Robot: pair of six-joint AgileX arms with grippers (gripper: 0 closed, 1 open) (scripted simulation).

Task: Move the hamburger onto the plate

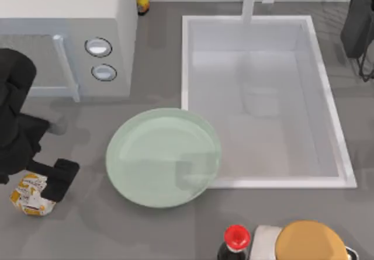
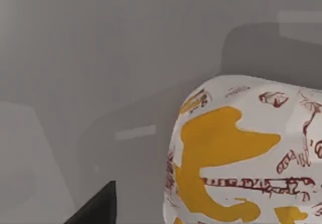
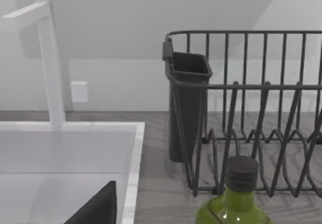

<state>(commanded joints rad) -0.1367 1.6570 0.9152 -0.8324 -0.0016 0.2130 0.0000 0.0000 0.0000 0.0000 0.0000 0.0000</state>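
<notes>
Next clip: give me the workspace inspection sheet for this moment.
Surface: grey counter with a sink.
Job's things: hamburger on the counter at the left, off the plate.
Clutter: red-capped bottle, tan dome, green bottle.
Grippers: left gripper at the hamburger; right arm parked by the dish rack.
Cables: nothing seen.
Surroundings: microwave, faucet.

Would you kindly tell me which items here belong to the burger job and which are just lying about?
Job: hamburger, at the table's left, by the left gripper; plate.

Lying about: microwave, sink, dish rack, green bottle, red-capped bottle, tan dome.
</notes>
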